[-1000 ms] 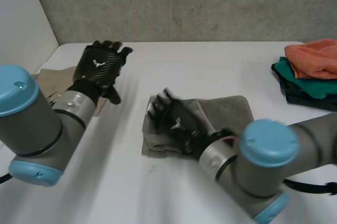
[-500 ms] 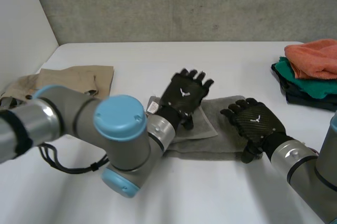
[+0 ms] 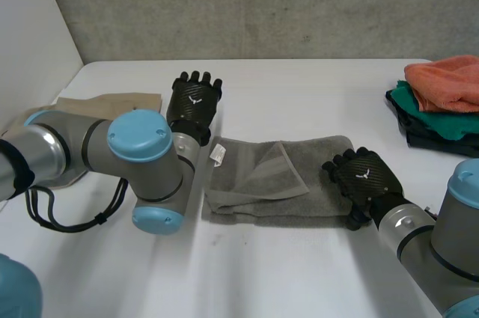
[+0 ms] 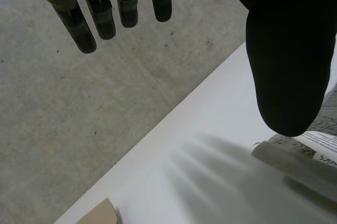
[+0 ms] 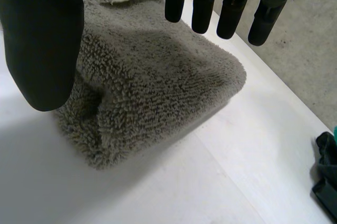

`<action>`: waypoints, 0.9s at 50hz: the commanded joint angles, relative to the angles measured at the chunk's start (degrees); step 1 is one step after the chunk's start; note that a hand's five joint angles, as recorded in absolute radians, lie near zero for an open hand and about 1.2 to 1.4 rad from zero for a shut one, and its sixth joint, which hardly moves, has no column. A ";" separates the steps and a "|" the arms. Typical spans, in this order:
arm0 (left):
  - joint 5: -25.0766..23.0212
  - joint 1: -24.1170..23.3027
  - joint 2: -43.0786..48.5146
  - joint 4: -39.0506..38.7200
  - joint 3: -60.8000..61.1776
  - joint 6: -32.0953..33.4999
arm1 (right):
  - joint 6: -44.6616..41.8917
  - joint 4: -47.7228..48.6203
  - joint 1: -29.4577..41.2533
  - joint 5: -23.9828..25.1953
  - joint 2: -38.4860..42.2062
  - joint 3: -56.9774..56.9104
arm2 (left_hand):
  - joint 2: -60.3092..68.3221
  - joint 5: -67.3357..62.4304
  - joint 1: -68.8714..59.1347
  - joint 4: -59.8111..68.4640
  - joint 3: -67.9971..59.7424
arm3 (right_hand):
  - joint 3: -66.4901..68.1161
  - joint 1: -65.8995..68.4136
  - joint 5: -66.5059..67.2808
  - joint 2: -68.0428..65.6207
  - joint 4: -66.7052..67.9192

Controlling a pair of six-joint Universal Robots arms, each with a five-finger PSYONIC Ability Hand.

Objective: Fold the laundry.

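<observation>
A grey towel (image 3: pixel 277 179) lies folded lengthwise in the middle of the white table (image 3: pixel 314 93), with a loose flap and a white label (image 3: pixel 218 154) at its left end. My left hand (image 3: pixel 193 101) hovers open just beyond that left end, fingers straight and apart from the cloth. In the left wrist view the left hand (image 4: pixel 284 50) has the towel's labelled end (image 4: pixel 295 166) beyond its thumb. My right hand (image 3: pixel 364 178) is over the towel's right end. The right wrist view shows the right hand (image 5: pixel 42 34) open, fingers straight, above the towel's rounded end (image 5: pixel 152 87), gripping nothing.
A beige cloth (image 3: pixel 112 105) lies at the table's left edge, beside my left arm. A stack of folded laundry stands at the far right: an orange piece (image 3: pixel 445 82) over green (image 3: pixel 441 120) and dark ones. A grey wall backs the table.
My left hand has drawn back off the towel to the left, beyond its labelled end. My right hand has moved to the towel's right end, its fingers a little less spread.
</observation>
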State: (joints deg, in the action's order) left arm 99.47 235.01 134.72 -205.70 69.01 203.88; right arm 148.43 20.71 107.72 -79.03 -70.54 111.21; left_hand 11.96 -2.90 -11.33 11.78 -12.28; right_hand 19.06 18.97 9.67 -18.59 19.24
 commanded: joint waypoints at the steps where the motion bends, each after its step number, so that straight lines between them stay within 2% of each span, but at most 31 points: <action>1: -5.95 -4.29 -6.83 0.13 8.06 -0.76 | 0.02 -0.32 -0.67 -0.42 -0.30 0.32 | -0.07 1.00 -0.56 0.11 0.39 | 5.82 5.92 5.22 -6.30 5.64; 5: -10.35 -8.86 -8.59 0.21 11.32 -2.78 | 0.02 -0.32 -0.76 -0.42 -0.57 0.50 | -0.07 1.00 -0.56 0.11 0.39 | 5.82 5.92 5.22 -6.30 5.64; 9: -11.32 -11.24 -8.86 1.35 12.55 -4.98 | 0.02 -0.32 -0.85 -0.42 -0.57 0.59 | -0.07 1.00 -0.56 0.11 0.39 | 5.82 5.92 5.22 -6.30 5.64; 15: -11.67 -11.33 -7.63 3.55 11.77 -5.77 | -0.07 -0.23 -0.67 -0.34 -0.57 0.59 | 0.10 0.83 -0.73 0.28 0.22 | 5.82 5.91 5.22 -6.29 5.64; 28: -11.32 -9.40 -0.69 2.76 5.35 -5.33 | -0.07 -0.06 -0.58 -0.25 -0.30 0.68 | 1.11 -0.17 -1.74 1.29 -0.79 | 6.83 6.92 6.22 -7.30 6.65; 33: -9.04 -4.92 3.35 2.50 1.05 -4.98 | -0.07 0.03 -0.67 -0.25 -0.22 0.68 | 4.63 -3.70 -5.26 4.81 -4.31 | 8.51 8.60 7.90 -8.98 8.33; 38: 1.66 0.53 4.15 2.76 0.33 -2.53 | -0.42 0.03 -0.76 -0.33 -0.22 0.68 | 4.48 -3.55 -5.11 4.66 -4.16 | 11.54 11.63 10.93 -12.01 11.36; 39: 2.47 0.71 3.80 2.85 0.69 -2.17 | -0.60 0.03 -0.76 -0.42 -0.13 0.68 | 4.14 -3.21 -4.77 4.32 -3.82 | 12.21 12.30 11.60 -12.68 12.03; 43: 1.08 -0.08 -0.94 2.76 4.72 -1.47 | -1.30 -0.05 -0.76 -0.60 -0.13 0.68 | 1.11 -0.18 -1.74 1.29 -0.79 | 16.58 16.67 15.97 -17.05 16.39; 45: 0.11 -0.51 -3.66 2.76 6.66 -1.73 | -1.65 0.03 -0.67 -0.69 -0.04 0.68 | 1.11 -0.18 -1.74 1.29 -0.79 | 22.95 23.04 22.35 -23.42 22.77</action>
State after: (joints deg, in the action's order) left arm 100.26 235.15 137.26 -202.96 70.66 201.59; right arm 147.64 20.74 107.00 -79.50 -70.67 111.89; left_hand 13.27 -2.93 -13.38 13.41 -13.32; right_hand 29.85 29.85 20.18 -29.67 30.02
